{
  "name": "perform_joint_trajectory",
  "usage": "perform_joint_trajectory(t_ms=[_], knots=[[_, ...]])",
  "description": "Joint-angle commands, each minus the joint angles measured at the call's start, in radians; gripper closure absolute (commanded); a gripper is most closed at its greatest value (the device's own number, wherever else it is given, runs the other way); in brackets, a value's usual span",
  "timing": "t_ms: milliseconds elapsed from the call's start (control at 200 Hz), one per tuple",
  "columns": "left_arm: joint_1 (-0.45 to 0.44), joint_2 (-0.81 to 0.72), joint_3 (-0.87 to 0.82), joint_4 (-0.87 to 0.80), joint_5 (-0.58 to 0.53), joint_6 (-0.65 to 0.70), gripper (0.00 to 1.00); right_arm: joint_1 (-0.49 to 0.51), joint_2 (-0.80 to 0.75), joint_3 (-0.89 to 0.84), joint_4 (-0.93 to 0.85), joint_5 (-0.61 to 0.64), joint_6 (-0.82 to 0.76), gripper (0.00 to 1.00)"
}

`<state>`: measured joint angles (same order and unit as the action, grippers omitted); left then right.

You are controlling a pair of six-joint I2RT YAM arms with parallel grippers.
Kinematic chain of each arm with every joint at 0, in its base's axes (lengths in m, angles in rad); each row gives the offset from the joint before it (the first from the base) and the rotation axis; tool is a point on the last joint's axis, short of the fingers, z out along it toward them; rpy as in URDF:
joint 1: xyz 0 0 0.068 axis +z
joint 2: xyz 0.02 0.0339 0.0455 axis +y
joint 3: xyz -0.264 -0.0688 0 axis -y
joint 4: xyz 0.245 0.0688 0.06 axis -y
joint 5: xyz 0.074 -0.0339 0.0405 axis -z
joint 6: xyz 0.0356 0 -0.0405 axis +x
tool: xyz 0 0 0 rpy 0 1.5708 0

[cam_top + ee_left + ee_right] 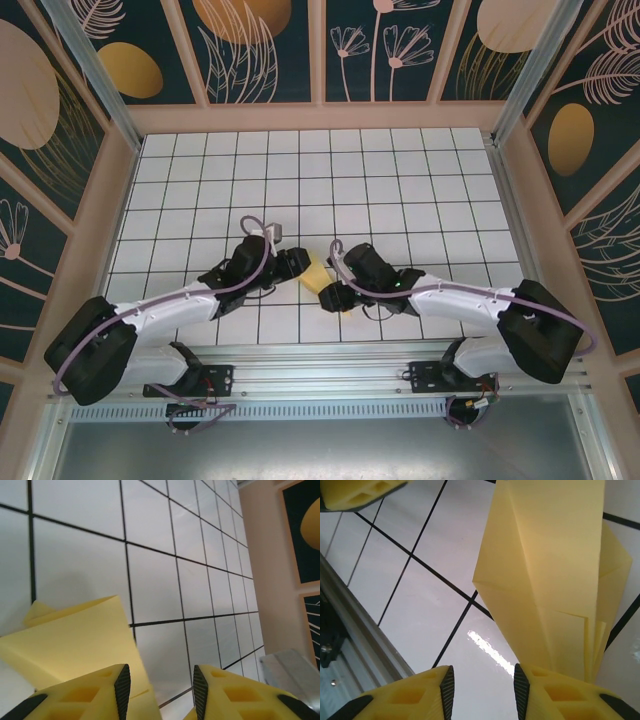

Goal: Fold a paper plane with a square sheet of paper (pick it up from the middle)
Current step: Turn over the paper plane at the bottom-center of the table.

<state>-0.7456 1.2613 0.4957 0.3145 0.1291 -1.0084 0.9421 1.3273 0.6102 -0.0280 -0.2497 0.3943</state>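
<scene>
Where the two arms meet near the table's (pixel 300 170) front edge, the top view has the folded paper (pixel 316 272) between the left gripper (pixel 299 262) and the right gripper (pixel 333 290); whether either touches it is hard to judge from there. At the left wrist, the jaws stand apart over bare tiles, with the paper passing behind the finger (pixel 80 695) on the view's left. At the right wrist, the jaws are likewise apart, and the creased paper runs down behind the finger (pixel 570 695) on the view's right.
</scene>
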Motion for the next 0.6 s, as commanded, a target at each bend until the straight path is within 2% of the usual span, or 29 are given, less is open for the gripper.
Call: perform_joint_trajectory(t_ms=[0,110,210,345,590], knots=[[-0.004,-0.040,-0.040,-0.046,-0.025,-0.026,0.60,0.058,0.014,-0.019,0.056,0.211,-0.140,0.60],[-0.005,-0.061,-0.058,-0.049,-0.031,-0.029,0.60,0.113,0.026,-0.040,0.100,0.293,-0.257,0.59],[-0.003,-0.065,-0.062,-0.049,-0.031,-0.031,0.60,0.144,0.051,-0.045,0.109,0.314,-0.319,0.59],[-0.004,-0.064,-0.062,-0.052,-0.028,-0.027,0.60,0.163,0.087,-0.051,0.123,0.364,-0.337,0.59],[-0.004,-0.064,-0.064,-0.053,-0.023,-0.023,0.59,0.172,0.139,-0.058,0.160,0.369,-0.352,0.59]])
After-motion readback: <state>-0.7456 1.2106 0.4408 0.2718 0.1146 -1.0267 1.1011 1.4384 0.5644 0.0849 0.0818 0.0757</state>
